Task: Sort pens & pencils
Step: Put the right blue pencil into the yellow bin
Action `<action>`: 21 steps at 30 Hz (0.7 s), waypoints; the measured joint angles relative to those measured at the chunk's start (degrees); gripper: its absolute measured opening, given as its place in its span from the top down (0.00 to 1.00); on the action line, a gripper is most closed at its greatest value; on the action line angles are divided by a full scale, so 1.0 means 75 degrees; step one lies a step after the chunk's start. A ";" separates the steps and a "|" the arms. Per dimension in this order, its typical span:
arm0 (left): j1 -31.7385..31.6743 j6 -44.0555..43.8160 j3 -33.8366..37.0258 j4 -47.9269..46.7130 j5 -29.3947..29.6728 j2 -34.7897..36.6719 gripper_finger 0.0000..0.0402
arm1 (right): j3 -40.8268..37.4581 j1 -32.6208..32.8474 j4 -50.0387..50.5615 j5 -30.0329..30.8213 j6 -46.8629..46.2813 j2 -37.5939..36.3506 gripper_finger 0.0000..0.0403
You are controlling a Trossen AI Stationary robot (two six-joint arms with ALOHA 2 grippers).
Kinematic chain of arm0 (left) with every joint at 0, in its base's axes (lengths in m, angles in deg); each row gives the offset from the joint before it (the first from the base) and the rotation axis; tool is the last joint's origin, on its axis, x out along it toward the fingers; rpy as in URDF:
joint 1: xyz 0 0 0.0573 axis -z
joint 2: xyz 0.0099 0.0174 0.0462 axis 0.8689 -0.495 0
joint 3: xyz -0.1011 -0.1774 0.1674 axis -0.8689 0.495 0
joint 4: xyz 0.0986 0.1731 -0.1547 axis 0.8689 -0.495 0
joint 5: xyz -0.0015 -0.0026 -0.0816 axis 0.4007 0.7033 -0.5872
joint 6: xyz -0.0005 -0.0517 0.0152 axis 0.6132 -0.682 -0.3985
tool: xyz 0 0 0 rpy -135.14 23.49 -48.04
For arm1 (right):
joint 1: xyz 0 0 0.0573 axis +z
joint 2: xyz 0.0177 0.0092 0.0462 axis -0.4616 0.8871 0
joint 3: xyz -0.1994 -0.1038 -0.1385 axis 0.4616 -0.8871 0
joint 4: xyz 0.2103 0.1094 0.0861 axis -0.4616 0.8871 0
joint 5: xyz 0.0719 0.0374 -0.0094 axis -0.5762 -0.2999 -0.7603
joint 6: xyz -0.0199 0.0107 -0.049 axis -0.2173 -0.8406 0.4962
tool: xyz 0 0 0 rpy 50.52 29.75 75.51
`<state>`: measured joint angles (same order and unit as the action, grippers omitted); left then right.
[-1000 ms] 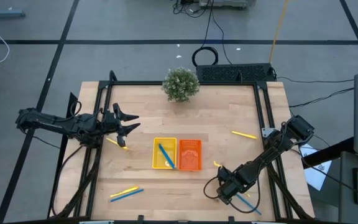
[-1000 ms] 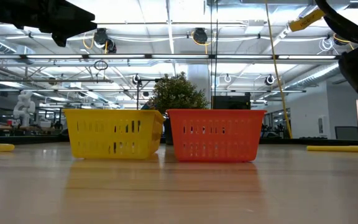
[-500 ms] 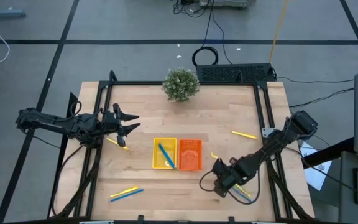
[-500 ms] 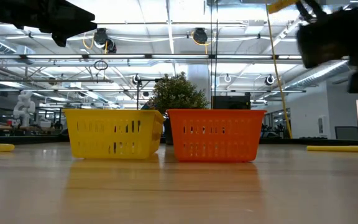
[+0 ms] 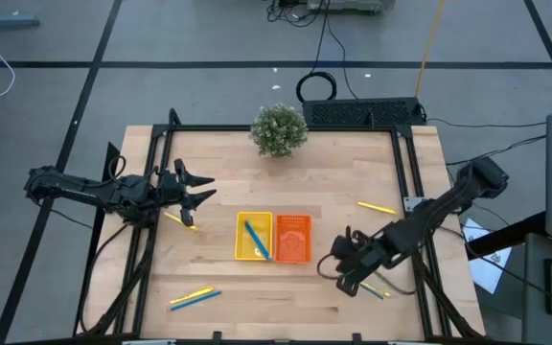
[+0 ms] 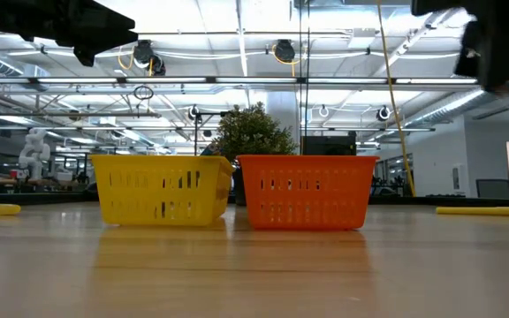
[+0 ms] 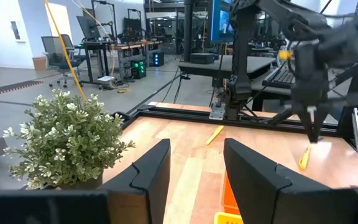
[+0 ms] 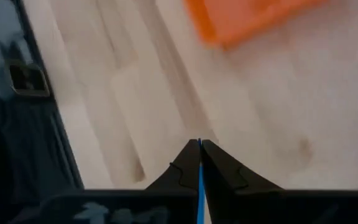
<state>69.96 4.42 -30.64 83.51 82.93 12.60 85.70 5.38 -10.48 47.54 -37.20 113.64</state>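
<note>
Two arms work at the wooden table (image 5: 286, 177). At the 9 o'clock side, the left gripper (image 5: 202, 189) waits above the wood with its fingers (image 7: 148, 174) spread apart and nothing between them. Just under it lies a yellow pencil (image 5: 180, 220). Down at 7 o'clock, a yellow stick and a blue stick (image 5: 195, 298) lie side by side on the table. At 12 o'clock stands a small bushy plant (image 5: 279, 128). In the middle of the table sit two little trays that touch each other. The yellow tray (image 5: 254, 237) has a blue pen (image 5: 257, 240) lying in it, and the orange tray (image 5: 294, 239) sits on its 3 o'clock side. Just past the orange tray, toward 4 o'clock, is the right gripper (image 5: 345, 270). Its fingers (image 8: 182, 168) are pressed together, pinching a thin blue pen (image 8: 199, 180) between the tips. One more stick lies on the table just beside that gripper. Another yellow pencil (image 5: 377, 207) lies by itself at 3 o'clock, well apart from the trays.
</note>
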 joint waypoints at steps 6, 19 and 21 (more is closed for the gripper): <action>0.0000 0.0012 0.0000 0.0051 -0.0001 0.0000 0.61 | 0.0000 -0.0777 -0.0004 0.0887 0.1665 -0.0814 1.00; -0.0003 0.0995 0.0000 0.1377 -0.0558 -0.1007 0.61 | -0.0215 -0.3507 -0.3754 0.0961 0.6324 -0.1076 1.00; -0.0020 0.1242 0.0000 0.1930 -0.0706 -0.1510 0.61 | -0.0427 -0.3783 -0.4528 0.0600 0.6681 -0.1068 1.00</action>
<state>69.80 13.74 -30.64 97.98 77.63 1.27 82.50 -22.99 -44.44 52.04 12.91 105.63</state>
